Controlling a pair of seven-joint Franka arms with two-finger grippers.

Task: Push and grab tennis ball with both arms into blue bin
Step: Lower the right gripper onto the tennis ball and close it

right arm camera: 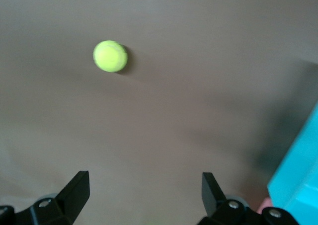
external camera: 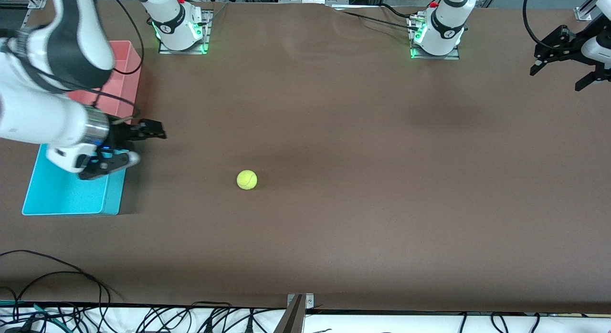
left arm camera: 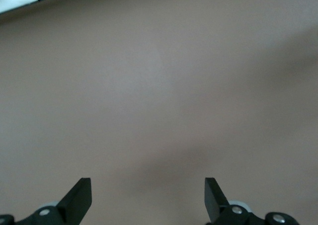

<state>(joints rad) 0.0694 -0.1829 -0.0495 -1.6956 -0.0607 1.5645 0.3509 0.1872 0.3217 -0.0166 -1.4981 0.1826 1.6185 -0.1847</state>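
Yellow-green felt on brown cloth — the ball [external camera: 247,179] sits alone on the table [external camera: 334,132], roughly mid-table but toward the right arm's end, well apart from both bins. It rests on the surface, touching nothing else.

My right gripper [external camera: 128,146] hangs over the edge of the blue bin [external camera: 62,194], near the corner where that bin meets the pink bin [external camera: 126,61]. Its fingers stand wide apart and hold nothing; in its wrist view I see the ball [right arm camera: 110,56] ahead of the spread fingers [right arm camera: 77,187], with the bin's wall [right arm camera: 298,180] at the edge. My left gripper [external camera: 563,61] waits over the table's left-arm end, fingers [left arm camera: 79,195] likewise spread and empty, looking down at bare cloth.

I judge the ball light and springy, with a fuzzy skin that gives good friction to the pads. It will roll at the slightest nudge — a push off-centre would likely send it curving away, and the cloth offers little to stop it. For a push, I would meet it square, low on its side, and aim toward the blue bin. For a grab, I would straddle its widest part from above, pads on opposing sides at mid-height, and close gently; pinching above the middle could squirt it out.
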